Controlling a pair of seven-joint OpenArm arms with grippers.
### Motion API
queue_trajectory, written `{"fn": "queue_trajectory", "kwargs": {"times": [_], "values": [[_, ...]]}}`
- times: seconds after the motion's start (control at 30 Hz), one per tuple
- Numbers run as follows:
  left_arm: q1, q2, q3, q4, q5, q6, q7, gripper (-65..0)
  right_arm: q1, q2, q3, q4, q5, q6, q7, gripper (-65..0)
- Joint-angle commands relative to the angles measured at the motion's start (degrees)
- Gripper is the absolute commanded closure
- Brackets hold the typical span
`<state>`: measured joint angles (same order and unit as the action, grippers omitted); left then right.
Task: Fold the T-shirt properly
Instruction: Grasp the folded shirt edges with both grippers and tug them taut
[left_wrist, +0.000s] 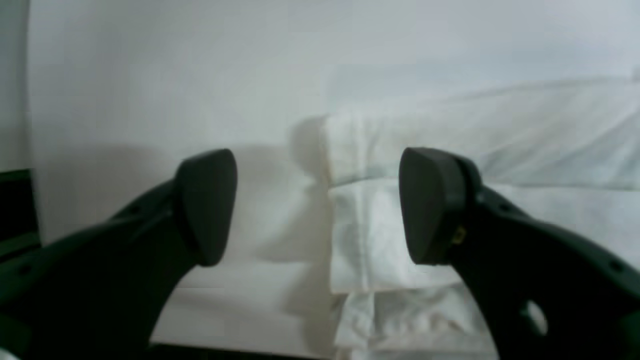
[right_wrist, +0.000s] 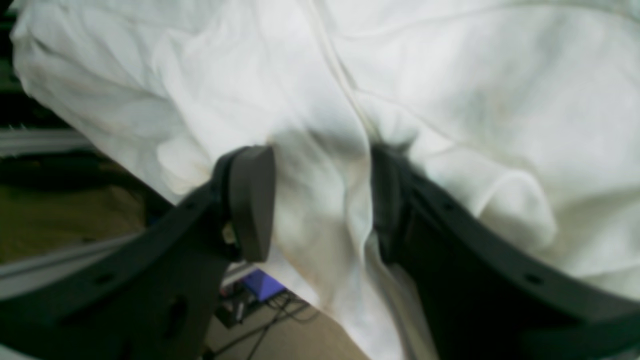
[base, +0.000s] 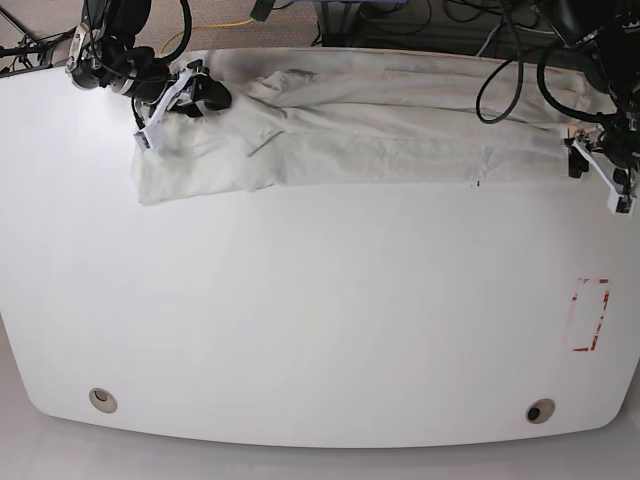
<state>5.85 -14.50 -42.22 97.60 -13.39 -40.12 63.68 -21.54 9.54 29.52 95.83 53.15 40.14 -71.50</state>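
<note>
The cream-white T-shirt (base: 400, 140) lies as a long folded band along the far edge of the white table (base: 320, 320); no print shows. My right gripper (base: 190, 100) is at the band's left end. In the right wrist view a bunched fold of the T-shirt (right_wrist: 320, 150) fills the gap of the right gripper (right_wrist: 322, 200), touching both pads. My left gripper (base: 597, 172) hovers at the band's right end. In the left wrist view the left gripper (left_wrist: 320, 205) stands open, and the layered edge of the T-shirt (left_wrist: 380, 240) lies on the table beyond it.
A red dashed rectangle (base: 590, 315) is marked on the table at the right. Two round holes (base: 101, 399) (base: 540, 411) sit near the front edge. Cables and gear hang behind the far edge, where the floor (right_wrist: 60, 220) shows.
</note>
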Motion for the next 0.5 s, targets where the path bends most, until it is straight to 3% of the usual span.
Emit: {"fn": "queue_trajectory", "kwargs": {"times": [0.0,0.23,0.47], "values": [[0.0,-1.0,-1.4,-0.6,-3.6,0.1,1.9,-48.5,1.1,1.2,0.2,-0.9,-1.8,-0.1,-0.5,-29.2],[2.9,-3.7,-2.1,-3.2,-14.5,0.1,6.1,-48.5,1.9,2.5,-1.1,-1.5,-1.8,-0.1,-0.3,-29.2],[4.7,-3.8,-2.3,-7.8,-15.0,0.1,6.1,-48.3,1.9,2.8,-1.3,-1.4,-1.8,-0.1,-0.3,-29.2]]}}
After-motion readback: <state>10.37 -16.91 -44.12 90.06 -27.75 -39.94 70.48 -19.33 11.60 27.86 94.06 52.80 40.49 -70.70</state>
